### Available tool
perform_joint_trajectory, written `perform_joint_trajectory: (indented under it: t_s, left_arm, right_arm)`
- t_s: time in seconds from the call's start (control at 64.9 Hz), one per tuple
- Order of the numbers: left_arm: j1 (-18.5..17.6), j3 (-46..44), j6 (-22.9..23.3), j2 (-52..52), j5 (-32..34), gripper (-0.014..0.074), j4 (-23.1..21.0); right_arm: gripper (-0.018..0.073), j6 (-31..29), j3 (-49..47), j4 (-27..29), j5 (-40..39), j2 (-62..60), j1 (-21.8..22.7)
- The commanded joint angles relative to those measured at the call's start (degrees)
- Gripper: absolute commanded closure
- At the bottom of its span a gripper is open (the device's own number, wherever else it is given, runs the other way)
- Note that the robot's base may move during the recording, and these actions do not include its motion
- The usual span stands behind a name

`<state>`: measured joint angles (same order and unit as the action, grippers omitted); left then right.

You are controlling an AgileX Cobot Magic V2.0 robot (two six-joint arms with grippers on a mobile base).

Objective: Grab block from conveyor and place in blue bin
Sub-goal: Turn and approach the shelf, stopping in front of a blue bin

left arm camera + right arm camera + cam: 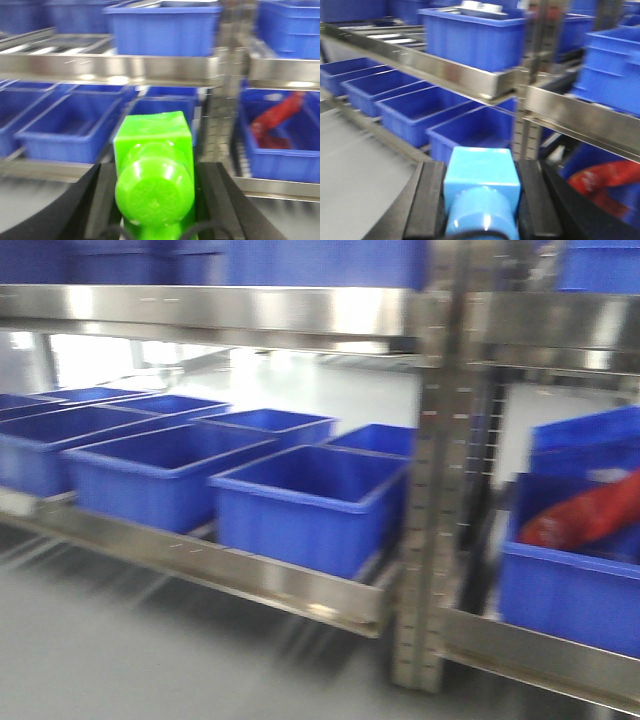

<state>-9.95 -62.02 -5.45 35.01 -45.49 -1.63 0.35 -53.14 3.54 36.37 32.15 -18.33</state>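
**Left gripper** [157, 172]: black fingers clenched on a green block [152, 145], which fills the gap between them.

**Right gripper** [479, 175]: fingers closed against both sides of the block [480, 167], light blue, with a rounded part facing the camera. It is carried clear of any surface, at the lower centre of the right wrist view. The conveyor appears in no view.

**Rack, left to right (front view):**
- A row of open blue bins [150, 475] on the lower shelf runs from the left edge toward the centre.
- The nearest bin [310, 500] sits just left of the steel upright [430, 490].
- Right of the upright, another bin [565, 590] holds a red object [585, 515].

**Step in hand:** judged to be carry-to-bin. The grasp is made and the drop is not yet done. All views are smeared, so fine detail is uncertain.

**Next move calls for:** bringing the block above an open bin [470, 132], which lies directly ahead of it in the right wrist view, then lowering and letting go.

**Edges:**
- The upper shelf rail [450, 75] overhangs the bins.
- The upright stands close on the right.
- The lower shelf's front lip [250, 575] runs below the bin fronts.

**Open room:** the band between the bin rims and the upper rail, which looks widest left of the upright.
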Motion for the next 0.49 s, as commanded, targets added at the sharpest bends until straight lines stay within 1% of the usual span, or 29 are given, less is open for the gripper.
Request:
perform_joint_trajectory:
  t_s: [0.0,0.478]
  left_arm:
    - [-0.5,0.0,0.2,-0.3,1.4,0.0707,-0.4]
    - [-0.5,0.0,0.2,-0.3,1.4,0.0707,-0.4]
  right_arm:
    - [0.0713,-0.4,-0.1,-0.3,-1.3,-0.1,-0.1]
    - [0.0713,-0.4,-0.1,-0.3,-1.3,-0.1,-0.1]
